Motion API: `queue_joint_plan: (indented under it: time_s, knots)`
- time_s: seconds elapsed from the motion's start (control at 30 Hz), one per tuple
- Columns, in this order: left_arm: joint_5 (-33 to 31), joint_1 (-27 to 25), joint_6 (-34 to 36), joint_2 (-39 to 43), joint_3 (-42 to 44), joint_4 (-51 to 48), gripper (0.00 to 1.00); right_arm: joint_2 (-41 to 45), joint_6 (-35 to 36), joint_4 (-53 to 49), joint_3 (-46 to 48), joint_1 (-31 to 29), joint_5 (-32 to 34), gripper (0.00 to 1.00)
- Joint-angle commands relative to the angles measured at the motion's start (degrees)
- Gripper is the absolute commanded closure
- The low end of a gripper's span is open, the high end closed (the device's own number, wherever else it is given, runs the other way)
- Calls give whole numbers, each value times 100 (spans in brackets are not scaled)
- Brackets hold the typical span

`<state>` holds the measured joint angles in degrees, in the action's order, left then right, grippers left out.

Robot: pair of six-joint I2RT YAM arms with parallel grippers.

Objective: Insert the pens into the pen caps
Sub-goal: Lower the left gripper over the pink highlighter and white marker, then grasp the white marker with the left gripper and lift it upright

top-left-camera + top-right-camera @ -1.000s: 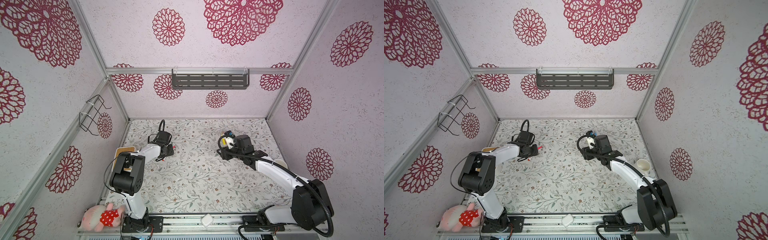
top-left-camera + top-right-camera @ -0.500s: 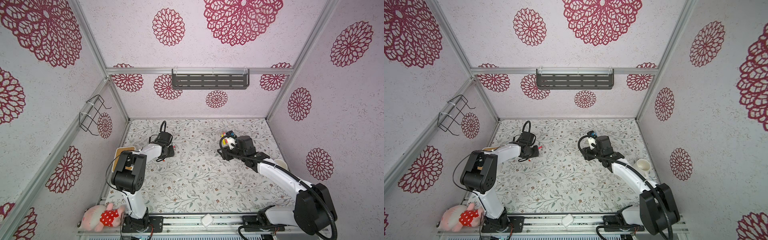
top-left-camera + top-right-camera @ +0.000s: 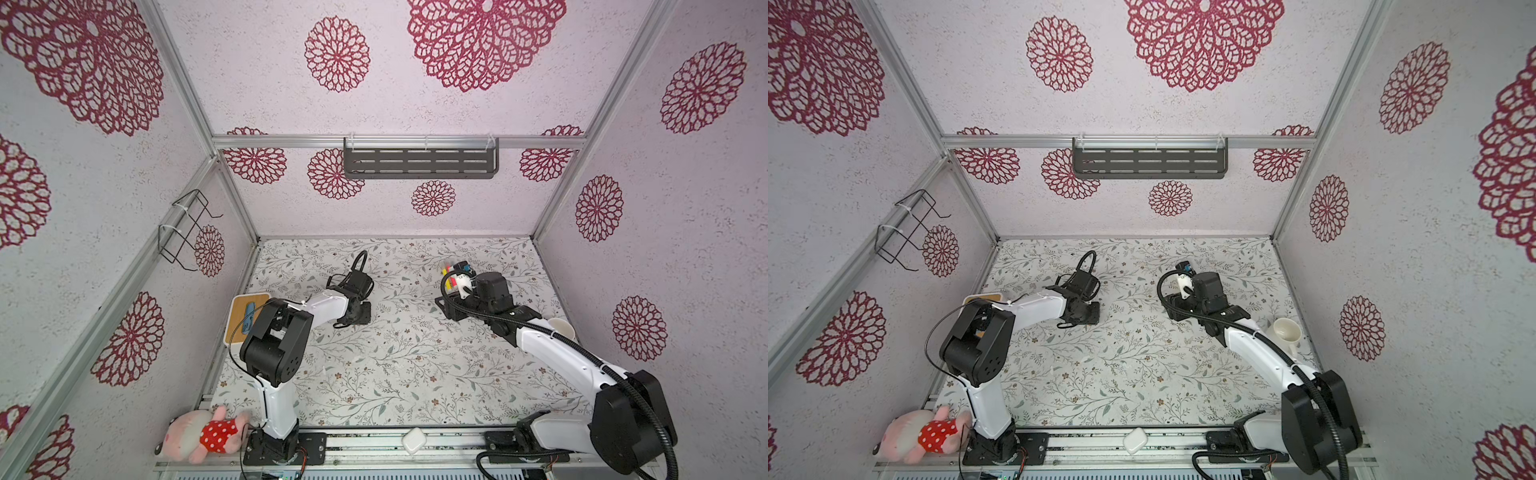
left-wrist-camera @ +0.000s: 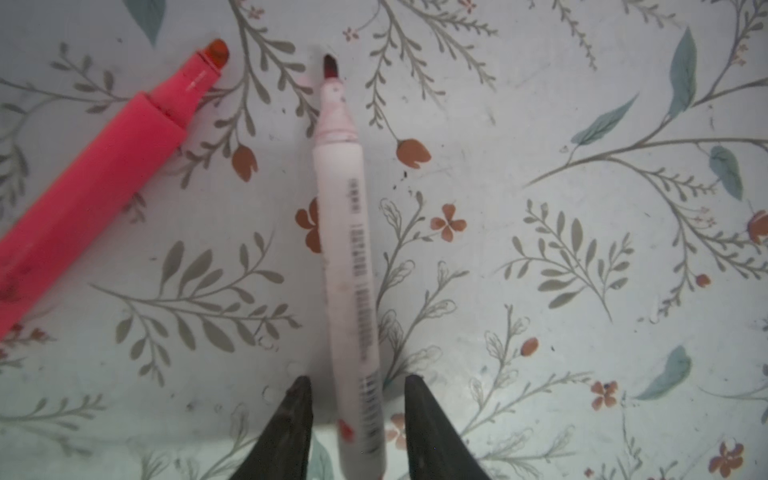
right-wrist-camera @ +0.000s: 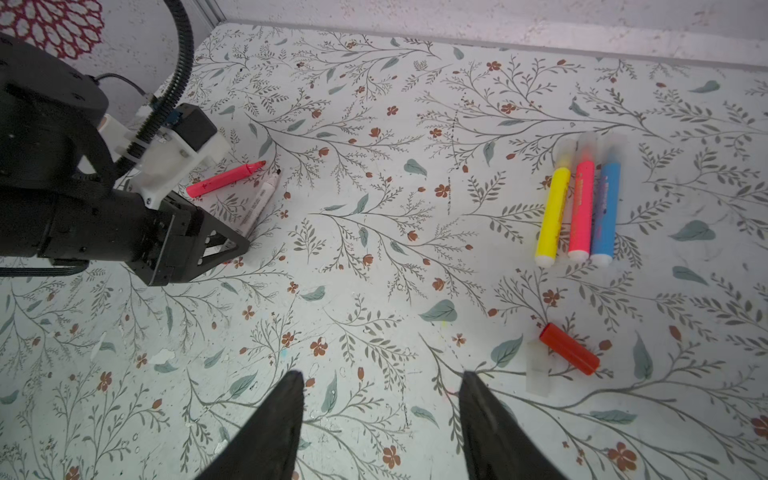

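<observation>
Two uncapped pens lie on the mat in the left wrist view: a white pen (image 4: 347,257) with a dark red tip and a pink pen (image 4: 87,195). My left gripper (image 4: 359,379) is low over the mat, one finger on each side of the white pen's rear end, with a gap on both sides. The right wrist view shows yellow (image 5: 552,216), pink (image 5: 581,210) and blue (image 5: 604,214) pens side by side with translucent caps on. A red pen cap (image 5: 569,348) and a clear pen cap (image 5: 538,368) lie loose near my right gripper (image 5: 383,374), which is open and empty.
A white cup (image 3: 1285,330) stands at the right edge of the mat. A wooden board (image 3: 245,311) lies at the left edge beside the left arm. A plush toy (image 3: 199,434) and a small white case (image 3: 413,440) sit by the front rail.
The left gripper has settled lower over the two pens, which it now hides in the top views. The right gripper has barely moved.
</observation>
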<state>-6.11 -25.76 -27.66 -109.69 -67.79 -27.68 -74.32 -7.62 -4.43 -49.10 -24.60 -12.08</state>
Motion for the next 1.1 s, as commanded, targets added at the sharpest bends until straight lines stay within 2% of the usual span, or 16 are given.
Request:
queue_joint_plan:
  time_s: [0.0, 0.2, 0.33, 0.43, 0.53, 0.7, 0.83, 1.07]
  knots:
    - [-258, 15, 100, -181, -187, -277, 66, 211, -79, 153, 11, -14, 89, 39]
    - [-150, -141, 251, -467, -296, -359, 88, 308, -82, 170, 52, -18, 222, 39]
    - [146, -262, 357, -171, -106, 38, 97, 236, -168, 144, 58, -7, 264, 39]
    - [325, -504, 479, 423, 344, 766, 98, 67, -307, 159, 58, -8, 68, 38]
    - [641, -873, 491, 1227, 1083, 1955, 97, -80, -509, 431, 162, -1, -409, 36]
    - [1244, -1178, -127, 2074, 2187, 3712, 94, -411, -1135, 1412, 413, 9, -1582, 33]
    - [1493, -1378, -379, 2161, 2473, 4251, 94, -723, -1697, 2336, 603, -15, -2081, 32]
    - [1429, -1727, -503, 2192, 2620, 4485, 94, -1075, -2096, 2940, 530, -192, -2294, 32]
